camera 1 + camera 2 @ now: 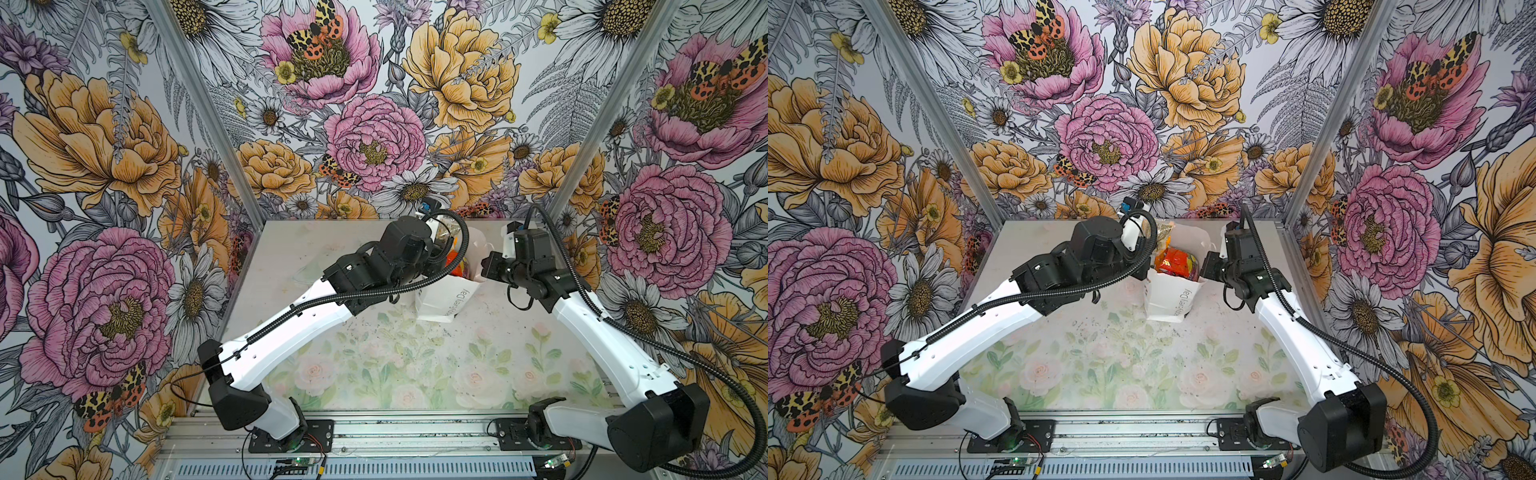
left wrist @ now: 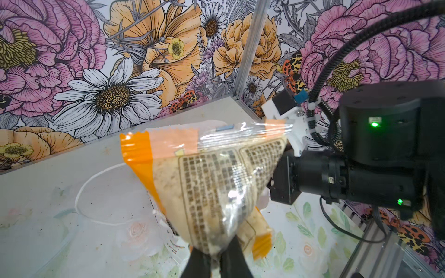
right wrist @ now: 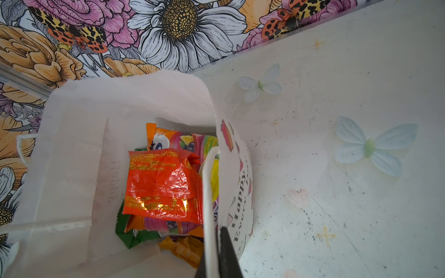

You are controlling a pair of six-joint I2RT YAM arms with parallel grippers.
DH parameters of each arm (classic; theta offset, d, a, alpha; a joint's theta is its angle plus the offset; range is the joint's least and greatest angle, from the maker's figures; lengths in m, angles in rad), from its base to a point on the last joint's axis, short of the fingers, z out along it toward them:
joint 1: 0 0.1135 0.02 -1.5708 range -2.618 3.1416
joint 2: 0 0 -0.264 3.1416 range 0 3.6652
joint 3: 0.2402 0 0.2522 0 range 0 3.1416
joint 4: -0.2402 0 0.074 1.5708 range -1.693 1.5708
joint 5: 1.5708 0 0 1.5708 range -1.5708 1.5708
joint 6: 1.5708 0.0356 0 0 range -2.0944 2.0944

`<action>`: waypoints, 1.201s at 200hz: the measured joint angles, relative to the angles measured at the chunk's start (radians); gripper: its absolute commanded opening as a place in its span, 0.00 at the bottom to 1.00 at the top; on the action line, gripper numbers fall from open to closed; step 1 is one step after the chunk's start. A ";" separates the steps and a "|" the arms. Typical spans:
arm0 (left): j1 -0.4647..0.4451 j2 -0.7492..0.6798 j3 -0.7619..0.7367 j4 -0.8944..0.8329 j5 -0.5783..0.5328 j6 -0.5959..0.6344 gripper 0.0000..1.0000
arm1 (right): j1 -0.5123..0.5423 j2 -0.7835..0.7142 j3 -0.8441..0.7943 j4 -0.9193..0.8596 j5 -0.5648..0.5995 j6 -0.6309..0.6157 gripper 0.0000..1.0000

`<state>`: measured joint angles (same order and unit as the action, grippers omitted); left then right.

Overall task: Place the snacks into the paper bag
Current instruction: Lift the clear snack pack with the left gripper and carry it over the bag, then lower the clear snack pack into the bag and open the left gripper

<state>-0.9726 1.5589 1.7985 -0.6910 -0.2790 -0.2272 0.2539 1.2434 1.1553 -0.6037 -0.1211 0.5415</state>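
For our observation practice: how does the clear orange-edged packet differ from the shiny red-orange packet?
The clear orange-edged packet is see-through, showing pale contents; the red-orange packet is opaque foil. The clear orange-edged packet is pinched in the left gripper, held up; the red-orange packet lies atop other snacks inside the paper bag. Both are crinkly and carry printed text.

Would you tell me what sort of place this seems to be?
Probably a robot data-collection booth: silver aluminium frame posts, flower-printed wall panels, and two white-and-black arms bolted to a metal rail.
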 measured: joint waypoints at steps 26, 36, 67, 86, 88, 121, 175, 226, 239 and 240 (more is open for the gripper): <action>0.017 0.093 0.093 -0.041 0.012 0.008 0.00 | 0.000 -0.006 -0.005 -0.001 0.000 0.000 0.00; 0.025 0.123 0.124 -0.063 0.019 0.011 0.00 | 0.000 -0.009 -0.007 -0.001 0.000 0.000 0.00; 0.043 0.209 0.211 -0.111 0.047 0.019 0.00 | 0.002 -0.017 -0.012 -0.001 0.000 0.000 0.00; 0.057 0.273 0.281 -0.142 0.060 0.022 0.00 | 0.002 -0.021 -0.014 -0.008 0.000 0.000 0.00; 0.059 0.280 0.289 -0.145 0.060 0.022 0.00 | 0.002 -0.021 -0.014 -0.008 0.000 0.000 0.00; 0.069 0.402 0.406 -0.208 0.066 0.038 0.00 | 0.002 -0.021 -0.014 -0.008 0.000 0.000 0.00; 0.069 0.541 0.534 -0.307 0.063 0.076 0.00 | 0.002 -0.021 -0.014 -0.009 0.000 0.000 0.00; 0.065 0.560 0.543 -0.360 0.031 0.106 0.06 | 0.002 -0.022 -0.015 -0.009 0.000 0.000 0.00; 0.065 0.560 0.544 -0.361 0.022 0.110 0.11 | 0.002 -0.022 -0.015 -0.009 0.000 0.000 0.00; 0.065 0.560 0.544 -0.361 0.022 0.111 0.12 | 0.002 -0.022 -0.015 -0.009 0.000 0.000 0.00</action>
<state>-0.9073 2.1189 2.3425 -1.0523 -0.2573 -0.1162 0.2558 1.2217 1.1404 -0.6125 -0.1211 0.5415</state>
